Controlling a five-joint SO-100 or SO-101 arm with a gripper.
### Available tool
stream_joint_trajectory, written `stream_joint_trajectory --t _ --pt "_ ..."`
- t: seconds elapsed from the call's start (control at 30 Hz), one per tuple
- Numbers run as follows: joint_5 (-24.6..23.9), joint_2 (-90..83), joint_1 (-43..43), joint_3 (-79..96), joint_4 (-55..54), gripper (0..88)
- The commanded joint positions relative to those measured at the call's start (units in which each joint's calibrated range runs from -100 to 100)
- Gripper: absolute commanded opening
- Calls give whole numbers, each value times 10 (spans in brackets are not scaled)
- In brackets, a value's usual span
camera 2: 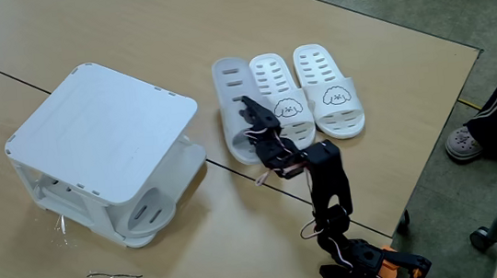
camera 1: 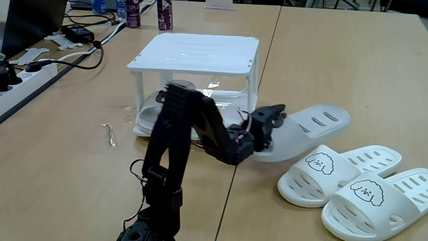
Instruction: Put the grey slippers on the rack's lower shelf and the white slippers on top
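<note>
Gripper at the end of the black arm sits low over the near end of a grey slipper in a fixed view, its dark fingers touching the slipper's edge; whether they pinch it or merely rest there cannot be told. That slipper lies flat on the table, just right of the rack, heel pointing away to the right. A second grey slipper already lies on the lower shelf, seen between the posts, partly hidden by the arm. The top is bare white with faint ridges. Both white slippers lie side by side near the table's right front edge, dog faces up. Cables and a power strip lie along the table's left edge.

From the other fixed view, higher up, the gripper lies over the grey slipper, fingers close together along its inner edge. White slippers lie touching beside it, toward the table's right edge. The rack stands well left, the shelved slipper's rounded end poking out below. A person's leg and shoe show beyond the table's edge.
</note>
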Motion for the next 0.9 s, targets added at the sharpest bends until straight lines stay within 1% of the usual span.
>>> stream_joint_trajectory --t 0.0,0.13,0.2,0.27,0.37,0.47,0.6,0.7,0.87 --pt "4 -284 5 220 -3 7" --pt "4 -404 -1 414 -3 7" --pt "4 -451 -28 477 -3 7" --pt "4 -475 -62 472 -3 7" --pt "4 -473 -135 472 -3 7" --pt "4 -437 -212 472 -3 7" --pt "4 -378 -276 472 -9 6" --pt "4 -348 -290 454 -10 6" --pt "4 -285 -288 320 -8 6"
